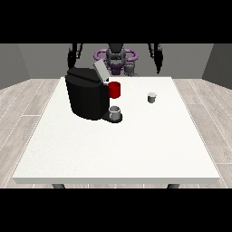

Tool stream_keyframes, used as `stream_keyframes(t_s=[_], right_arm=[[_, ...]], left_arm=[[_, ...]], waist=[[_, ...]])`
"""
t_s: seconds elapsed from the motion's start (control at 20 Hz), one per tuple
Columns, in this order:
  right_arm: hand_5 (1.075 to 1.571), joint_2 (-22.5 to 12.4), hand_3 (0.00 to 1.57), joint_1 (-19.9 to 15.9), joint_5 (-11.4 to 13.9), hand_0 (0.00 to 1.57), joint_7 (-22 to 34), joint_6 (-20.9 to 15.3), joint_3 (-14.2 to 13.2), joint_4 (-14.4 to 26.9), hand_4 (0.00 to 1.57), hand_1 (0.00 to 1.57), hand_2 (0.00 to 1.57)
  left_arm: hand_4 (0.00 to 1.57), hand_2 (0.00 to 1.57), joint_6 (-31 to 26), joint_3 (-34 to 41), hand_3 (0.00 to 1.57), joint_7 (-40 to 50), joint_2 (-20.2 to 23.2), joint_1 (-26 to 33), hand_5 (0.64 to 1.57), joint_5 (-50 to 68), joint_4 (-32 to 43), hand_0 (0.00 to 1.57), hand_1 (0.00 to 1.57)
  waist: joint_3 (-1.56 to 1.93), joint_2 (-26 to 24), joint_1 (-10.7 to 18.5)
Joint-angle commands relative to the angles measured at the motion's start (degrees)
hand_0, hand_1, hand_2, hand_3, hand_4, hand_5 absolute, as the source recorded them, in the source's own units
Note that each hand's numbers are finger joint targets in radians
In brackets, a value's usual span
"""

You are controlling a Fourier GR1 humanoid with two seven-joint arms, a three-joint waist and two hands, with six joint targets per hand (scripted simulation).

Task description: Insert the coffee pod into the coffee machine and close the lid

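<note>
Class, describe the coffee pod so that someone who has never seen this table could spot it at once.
Start at the black coffee machine on the white table. Look toward the view's right, past the red part, to the coffee pod standing alone. Unlike the grey cup at the machine's base, it touches nothing.

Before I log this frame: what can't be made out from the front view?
- Hand at the view's left and hand at the view's right: too small to read the fingers.
- Coffee machine pod slot: hidden behind its top and raised lid.
- Coffee pod: too small to show which end is up.
- Red part: partly hidden by the machine.
</note>
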Motion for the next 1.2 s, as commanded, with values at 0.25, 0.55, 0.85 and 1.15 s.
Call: stream_keyframes(t_s=[0.25, 0.55, 0.85, 1.15], right_arm=[[1.571, 2.3, 0.00, 0.8, -2.2, 0.00, -1.9, 1.2, -1.2, 2.7, 0.13, 0.00, 0.00], [1.571, 6.9, 0.00, -1.0, -1.7, 0.00, -7.8, -6.4, -3.8, 0.8, 0.14, 0.00, 0.00], [1.571, 7.7, 0.00, -5.5, -1.6, 0.00, -4.6, -7.0, -2.1, -1.9, 0.18, 0.00, 0.00], [1.571, 6.5, 0.00, -5.8, -2.8, 0.00, -3.5, -5.9, -1.7, -2.3, 0.19, 0.00, 0.00]], left_arm=[[0.24, 0.00, -8.0, 3.4, 0.00, -10.0, 1.0, 0.3, 1.571, 7.1, 0.0, 0.00, 0.00], [0.00, 0.00, -8.9, 3.9, 0.00, -8.8, 8.2, -1.9, 1.571, -0.2, 1.7, 0.00, 0.00], [0.00, 0.00, -10.8, 9.7, 0.00, -5.1, 12.9, -11.0, 1.571, 1.0, 11.9, 0.00, 0.00], [0.00, 0.00, -9.8, 8.0, 0.00, -6.1, 12.3, -15.3, 1.571, -3.6, 20.6, 0.00, 0.00]], waist=[[-0.17, -1.4, 1.4], [-0.15, -1.1, -0.8], [-0.18, 3.6, -4.3], [-0.17, 4.8, -6.4]])
